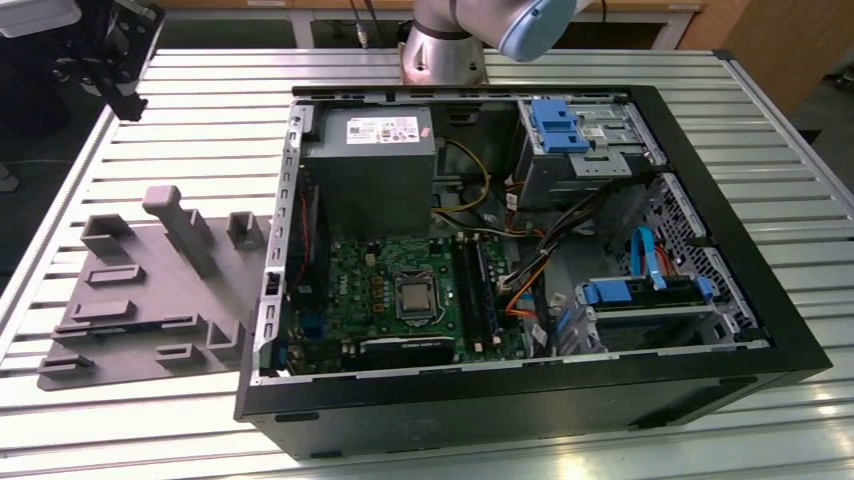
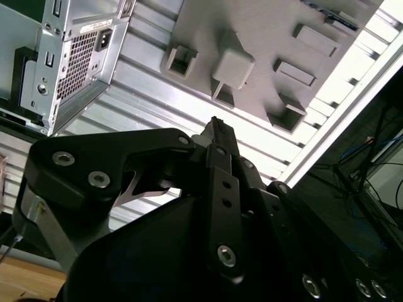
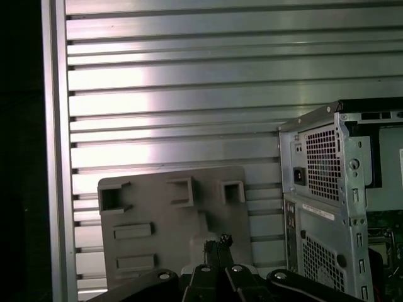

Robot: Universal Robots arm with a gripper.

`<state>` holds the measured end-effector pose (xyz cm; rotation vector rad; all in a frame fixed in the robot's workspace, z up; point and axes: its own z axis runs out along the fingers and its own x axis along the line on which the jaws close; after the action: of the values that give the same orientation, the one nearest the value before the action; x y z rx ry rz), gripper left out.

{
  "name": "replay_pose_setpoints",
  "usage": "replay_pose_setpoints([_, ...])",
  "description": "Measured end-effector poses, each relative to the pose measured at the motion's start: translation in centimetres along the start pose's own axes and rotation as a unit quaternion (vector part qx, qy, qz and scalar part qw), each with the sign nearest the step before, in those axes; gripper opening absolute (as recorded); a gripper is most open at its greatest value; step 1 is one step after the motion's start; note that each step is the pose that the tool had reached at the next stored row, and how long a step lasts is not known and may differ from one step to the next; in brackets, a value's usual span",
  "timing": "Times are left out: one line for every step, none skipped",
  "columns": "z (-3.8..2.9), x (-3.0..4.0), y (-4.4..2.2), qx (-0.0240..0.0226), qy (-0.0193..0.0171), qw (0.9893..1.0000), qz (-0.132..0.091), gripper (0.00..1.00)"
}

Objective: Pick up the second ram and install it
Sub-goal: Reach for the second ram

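Nearest the front edge of the desk [image 1: 174, 110] is the black side wall of the open computer case [image 1: 534, 400]. The case lies on its side and takes up the desk's middle and the exterior view's right. Beside it, toward the desk's edge on the exterior view's left, lies a grey tray [image 1: 147, 300] of raised blocks and pockets. The memory stick [image 2: 332, 14] appears to be the thin dark strip seen in the second wrist view. It lies on the tray's nearer part, just past two flat blocks and well apart from the pincer. Inside the case, the green circuit board [image 1: 360, 285] fills the nearer part by the tray-side wall. Long black slots [image 1: 470, 285] run along the board's other side, and I cannot tell whether any of them holds a stick. Further back sits the grey power supply [image 1: 367, 165], with blue drive brackets [image 1: 554, 125] toward the case's far corner. The pincer [image 2: 217, 126] hangs above the tray, clear of it. In both wrist views its fingers are drawn together to a narrow point, and I see nothing held between them. In the first wrist view that point lines up over the tray's tall block [image 3: 203, 234]. At the desk's far edge rises the grey base of the arm [image 1: 447, 45].
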<state>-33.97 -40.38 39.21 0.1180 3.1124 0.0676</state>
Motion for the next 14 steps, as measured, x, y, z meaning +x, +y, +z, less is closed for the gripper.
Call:
replay_pose_setpoints([0.0,0.05,-0.02,0.0,0.0,1.0,0.0,0.11])
replay_pose_setpoints([0.0,0.1,-0.03,0.0,0.0,1.0,0.0,0.11])
replay_pose_setpoints([0.0,0.15,-0.05,0.0,0.0001,1.0,0.0,0.11])
replay_pose_setpoints([0.0,0.2,-0.07,0.0,0.0,1.0,0.0,0.11])
replay_pose_setpoints([0.0,0.25,-0.08,0.0,0.0,1.0,0.0,0.11])
replay_pose_setpoints([0.0,0.3,-0.1,0.0,0.0,1.0,0.0,0.11])
replay_pose_setpoints([0.0,0.35,-0.11,0.0,0.0,1.0,0.0,0.11])
replay_pose_setpoints([0.0,0.39,-0.13,0.0,0.0,1.0,0.0,0.11])
replay_pose_setpoints([0.0,0.45,-0.14,0.0,0.0,1.0,0.0,0.11])
replay_pose_setpoints([0.0,0.49,-0.16,0.0,0.0,1.0,0.0,0.11])
replay_pose_setpoints([0.0,0.54,-0.18,0.0,0.0,1.0,0.0,0.11])
replay_pose_setpoints([0.0,0.59,-0.19,-0.0001,0.0,1.0,0.0,0.11])
replay_pose_setpoints([0.0,0.64,-0.21,-0.0001,0.0,1.0,0.0,0.11])
replay_pose_setpoints([0.01,0.69,-0.23,-0.0001,0.0,1.0,0.0,0.11])
